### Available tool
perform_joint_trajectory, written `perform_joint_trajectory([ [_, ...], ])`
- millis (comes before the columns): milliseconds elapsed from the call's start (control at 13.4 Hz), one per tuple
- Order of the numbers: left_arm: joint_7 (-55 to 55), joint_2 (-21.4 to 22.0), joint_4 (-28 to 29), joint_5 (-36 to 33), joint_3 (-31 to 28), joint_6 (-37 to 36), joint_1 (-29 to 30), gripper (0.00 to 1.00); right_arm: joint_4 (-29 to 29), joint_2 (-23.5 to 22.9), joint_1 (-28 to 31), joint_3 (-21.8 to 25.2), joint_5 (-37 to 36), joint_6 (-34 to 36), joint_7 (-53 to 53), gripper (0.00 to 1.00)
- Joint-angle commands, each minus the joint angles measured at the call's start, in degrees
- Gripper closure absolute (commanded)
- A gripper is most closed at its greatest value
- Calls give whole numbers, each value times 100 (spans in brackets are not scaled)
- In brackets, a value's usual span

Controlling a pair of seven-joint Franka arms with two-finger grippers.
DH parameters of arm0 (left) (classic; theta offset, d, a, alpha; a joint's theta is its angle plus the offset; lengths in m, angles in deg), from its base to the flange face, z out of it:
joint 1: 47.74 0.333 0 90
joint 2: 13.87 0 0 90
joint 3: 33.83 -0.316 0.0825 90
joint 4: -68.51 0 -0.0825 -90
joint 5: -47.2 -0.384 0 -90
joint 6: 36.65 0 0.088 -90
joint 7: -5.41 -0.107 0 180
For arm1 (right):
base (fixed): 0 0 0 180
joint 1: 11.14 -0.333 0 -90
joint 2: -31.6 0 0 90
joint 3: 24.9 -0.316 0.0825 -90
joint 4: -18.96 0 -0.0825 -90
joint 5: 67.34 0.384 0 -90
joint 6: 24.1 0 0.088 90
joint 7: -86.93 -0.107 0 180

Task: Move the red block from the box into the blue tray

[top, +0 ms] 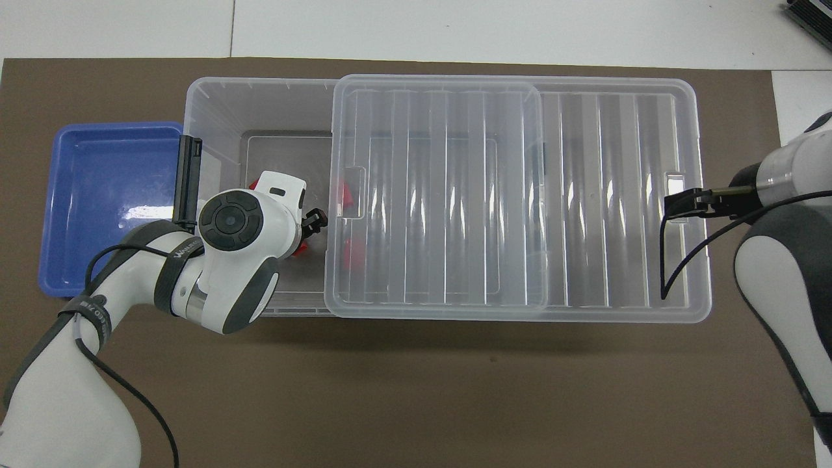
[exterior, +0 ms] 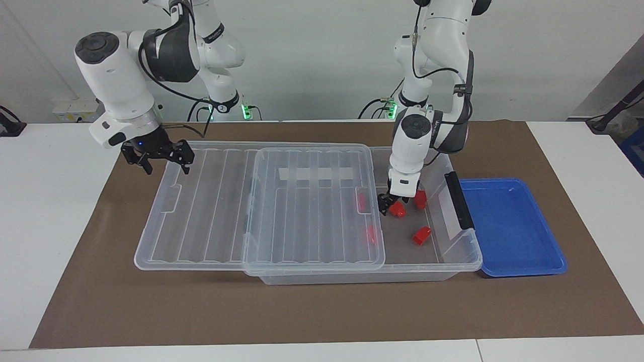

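Note:
The clear box [exterior: 453, 261] lies along the mat, with its ribbed lid [exterior: 211, 211] slid toward the right arm's end. Three red blocks lie in the uncovered part: one [exterior: 399, 211] right at my left gripper [exterior: 391, 207], one [exterior: 420, 200] nearer the robots and one [exterior: 421, 235] farther from them. Two more [exterior: 361, 201] [exterior: 371, 235] show through the lid. My left gripper is low inside the box. The blue tray [exterior: 508, 226] sits beside the box's handle end and holds nothing. My right gripper [exterior: 163, 160] is open and hovers over the lid's end.
A dark grey handle [exterior: 459, 198] stands on the box end next to the tray. A brown mat [exterior: 322, 311] covers the table. In the overhead view my left wrist [top: 231, 224] hides part of the box floor. The lid [top: 585, 195] overhangs the box toward the right arm.

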Motion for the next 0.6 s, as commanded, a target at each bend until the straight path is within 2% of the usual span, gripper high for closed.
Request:
perform_joint_trajectory([
  [0,45,85,212,-148,-79,203,-84,21,595,-59,-189,-20,-76,514,-563,0],
  [74,45,94,238,-148,-79,221,-84,28,753,-59,-251,-20,-85,646,-713,0],
  [298,10,103,212,-157,-88,99,-84,87,1132,-68,-348,-11,-112,1121,-793,0],
  [372,-34,112,160,-165,-88,-67,-75,100,1220,-59,-348,-11,-112,1253,-793,0],
  [521,-192,216,-77,-192,-97,-628,-5,100,1308,-24,-331,-11,-77,1386,-793,0],
])
